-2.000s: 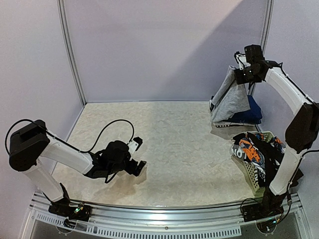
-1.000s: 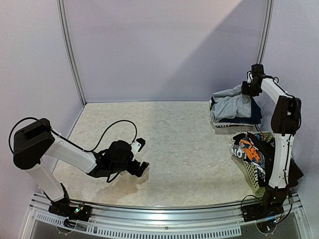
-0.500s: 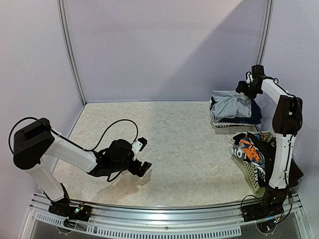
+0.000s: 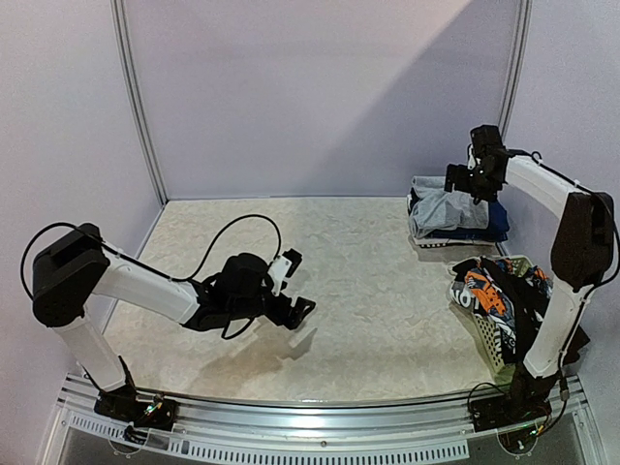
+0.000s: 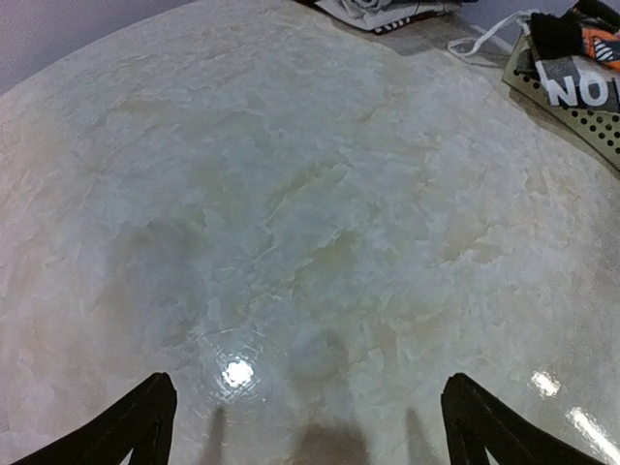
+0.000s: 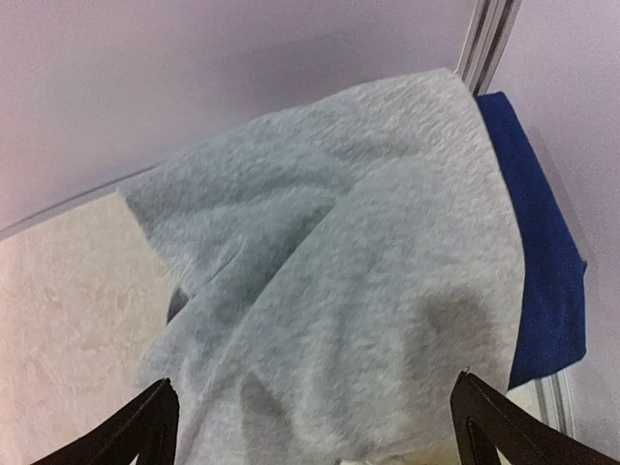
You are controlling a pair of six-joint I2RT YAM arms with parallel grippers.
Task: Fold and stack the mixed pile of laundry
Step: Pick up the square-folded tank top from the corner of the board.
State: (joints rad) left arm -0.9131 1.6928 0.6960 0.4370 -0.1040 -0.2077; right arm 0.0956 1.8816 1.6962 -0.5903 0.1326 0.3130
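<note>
**One shirt set down, most of the pile left**

The right gripper [image 4: 457,180] is spread wide with nothing between its fingers. Two seconds ago it held the grey shirt [image 6: 339,271] high in the air. It then brought the shirt down, let go, and now hovers just above it. My reading is that this garment still needs straightening and the arm is going back to it.

Directly under that gripper the shirt lies soft and rumpled, with loose folds across the top rather than a flat square. It may want smoothing. It rests on a navy piece [image 6: 542,271] that pokes out past its right edge. Nearer the arm's base, well apart from the gripper, the rest of the pile [image 4: 487,291] hangs over the basket [image 4: 499,360], printed and black cloth tangled together.

The left gripper [image 4: 295,308] is also spread and empty. It has drifted toward the middle of the table [image 4: 378,252], with only bare table under it.
</note>
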